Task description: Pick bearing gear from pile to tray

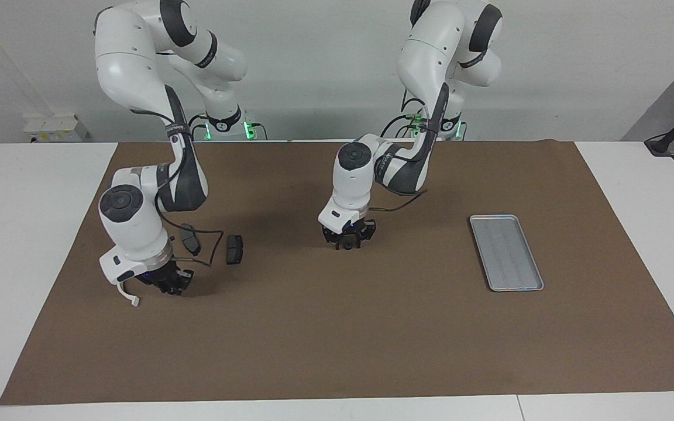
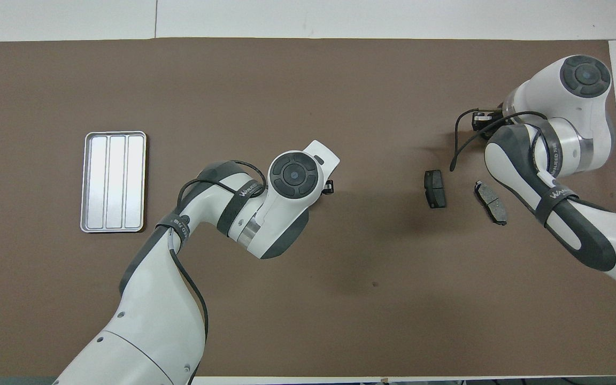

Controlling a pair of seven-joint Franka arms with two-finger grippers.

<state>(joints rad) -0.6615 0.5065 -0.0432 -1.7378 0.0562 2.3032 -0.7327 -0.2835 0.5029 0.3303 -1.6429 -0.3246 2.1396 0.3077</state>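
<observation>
On mat (image 1: 372, 327) — two brake pads (image 1: 234, 249), one tray (image 1: 506, 252)

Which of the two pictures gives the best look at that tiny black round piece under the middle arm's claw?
The facing view. There the small black round piece shows on the mat right at the left gripper. In the overhead view the left arm's own wrist covers that spot, so the piece cannot be seen there.

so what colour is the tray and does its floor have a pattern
Silver-grey metal tray, with lengthwise ridges dividing its floor into three strips; clearest in the overhead view.
</observation>
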